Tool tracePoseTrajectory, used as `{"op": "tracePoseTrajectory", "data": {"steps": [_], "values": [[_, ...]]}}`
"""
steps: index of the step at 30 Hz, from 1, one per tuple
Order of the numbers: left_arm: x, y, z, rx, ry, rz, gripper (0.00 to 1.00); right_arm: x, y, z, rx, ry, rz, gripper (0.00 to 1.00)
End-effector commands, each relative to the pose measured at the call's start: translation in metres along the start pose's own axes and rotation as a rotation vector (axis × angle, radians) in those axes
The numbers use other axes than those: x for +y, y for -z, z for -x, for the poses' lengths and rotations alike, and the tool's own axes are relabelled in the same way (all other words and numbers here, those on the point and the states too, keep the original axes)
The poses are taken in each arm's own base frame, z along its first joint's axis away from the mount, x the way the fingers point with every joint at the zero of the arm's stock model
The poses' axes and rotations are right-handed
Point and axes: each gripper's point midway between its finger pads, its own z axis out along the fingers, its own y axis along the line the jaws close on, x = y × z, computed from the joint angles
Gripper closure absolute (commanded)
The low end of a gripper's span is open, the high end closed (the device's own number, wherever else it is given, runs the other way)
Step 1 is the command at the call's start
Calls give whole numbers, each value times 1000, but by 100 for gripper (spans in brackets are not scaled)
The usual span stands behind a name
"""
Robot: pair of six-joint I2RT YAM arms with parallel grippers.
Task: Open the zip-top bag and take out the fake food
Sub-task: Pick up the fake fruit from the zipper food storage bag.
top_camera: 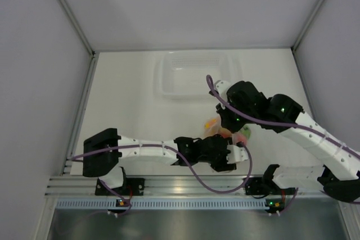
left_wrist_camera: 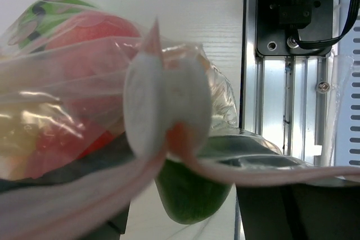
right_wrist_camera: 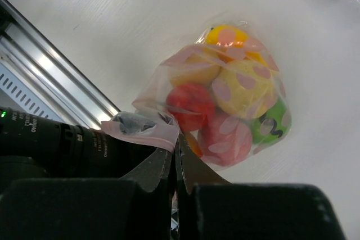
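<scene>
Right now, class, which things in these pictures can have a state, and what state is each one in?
bag, pinched at its pink zip edge, mouth looks slightly parted
toy food, inside the bag
right gripper, shut on the bag's zip edge
left gripper, at the bag's mouth, grip unclear
tub, upright on the table, no lid

The white surface (top_camera: 124,99) lay bare across its left half and along the far right, leaving free passage there. A clear tub (top_camera: 194,74) blocked the far centre. Close to the front rail (top_camera: 191,185), the left tool (top_camera: 233,153) and right tool (right_wrist_camera: 174,155) crowded the zip-top bag (right_wrist_camera: 225,99) from both sides, leaving only tight gaps.
</scene>
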Motion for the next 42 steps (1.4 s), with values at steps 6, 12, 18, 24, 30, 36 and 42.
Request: {"op": "tracePoseTrajectory", "data": {"steps": [6,12,18,24,30,36,42], "values": [[23,25,-3,-41,75,156,100,-9,-16,38,-190,-22,-39,100],[53,38,-9,-30,131,311,100,-10,-23,26,-164,0,-43,100],[81,54,-2,-92,221,451,100,0,-15,20,-188,28,31,100],[80,64,22,-223,254,428,100,8,-24,15,-171,34,66,100],[82,69,27,-272,268,444,100,-1,-38,12,-153,15,-4,100],[78,68,25,-283,243,418,100,-26,-49,6,-103,0,-156,100],[73,65,21,-267,200,388,100,-33,-50,9,-80,14,-212,100]]}}
